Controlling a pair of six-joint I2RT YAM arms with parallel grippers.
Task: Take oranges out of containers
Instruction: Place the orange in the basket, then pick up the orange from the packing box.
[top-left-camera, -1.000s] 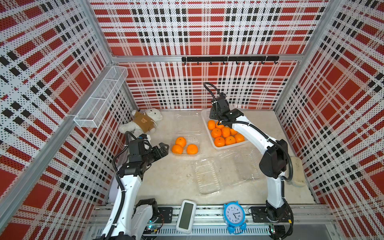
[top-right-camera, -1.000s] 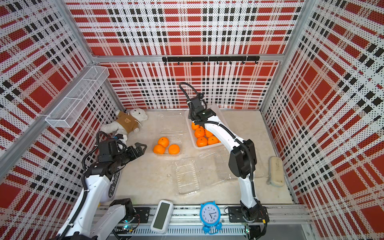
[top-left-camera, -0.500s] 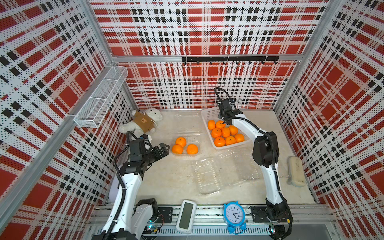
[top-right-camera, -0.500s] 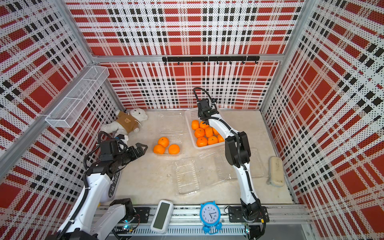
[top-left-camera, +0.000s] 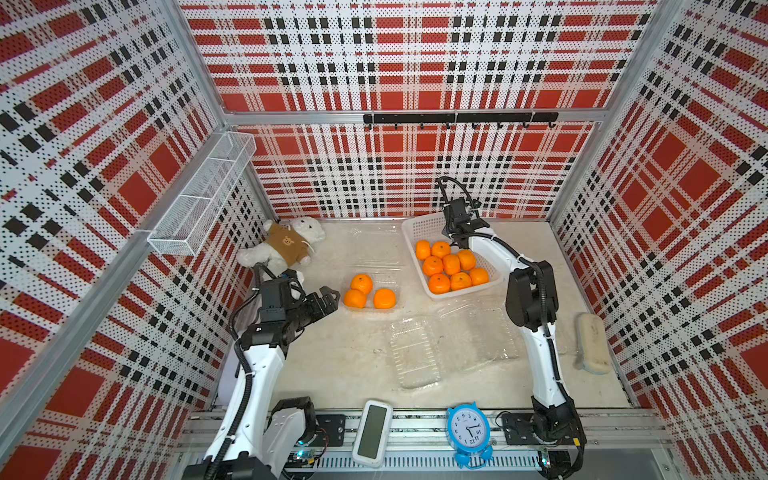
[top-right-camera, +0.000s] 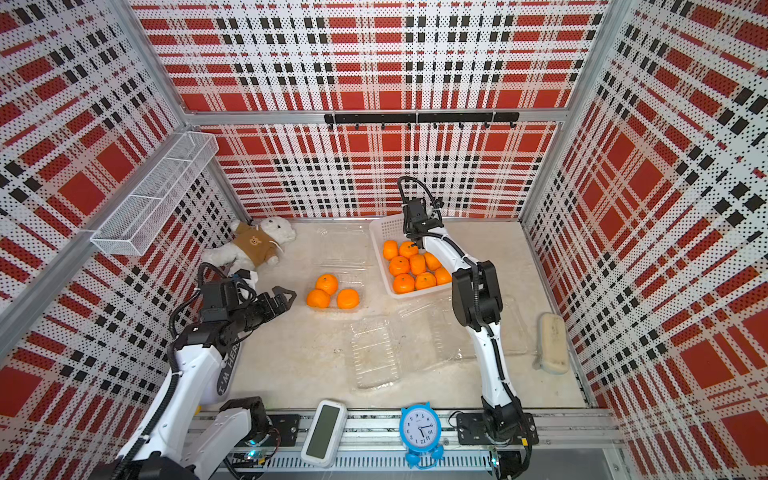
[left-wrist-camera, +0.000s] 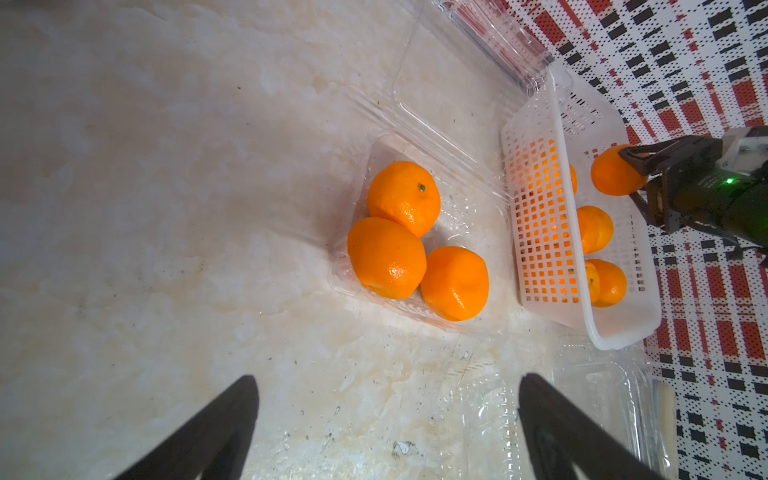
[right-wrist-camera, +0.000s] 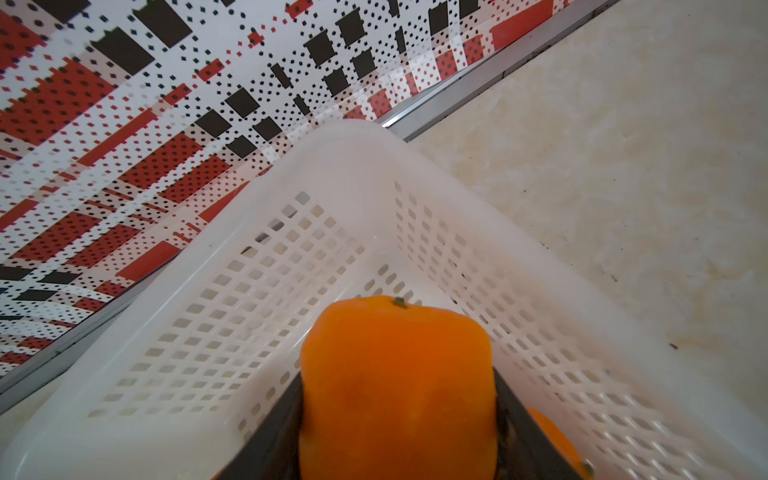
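Orange fruit, small and round, is spread over a pale table (top-left-camera: 332, 365) between two robot arms. Three oranges (top-left-camera: 363, 284) huddle touching in one clear tray (left-wrist-camera: 467, 212) at the centre of both top views. Two more clear trays (top-left-camera: 415, 353), lower centre and just right of it, look empty, making three trays in all. Upper right of centre, a white basket (top-left-camera: 424, 226) shows eight oranges (top-left-camera: 451, 264) from above; whether that count includes the gripped one I cannot tell. The right gripper (left-wrist-camera: 629, 174) is clamped on a single orange (right-wrist-camera: 397, 374) over the basket's upper end, its sides pressed flat by the fingers. The left gripper (top-left-camera: 328, 297) stands wide open and empty, just left of the three. The fruit looks light, soft-skinned and prone to roll, so a gentle hold across its widest part seems best; the thin tray would likely shift
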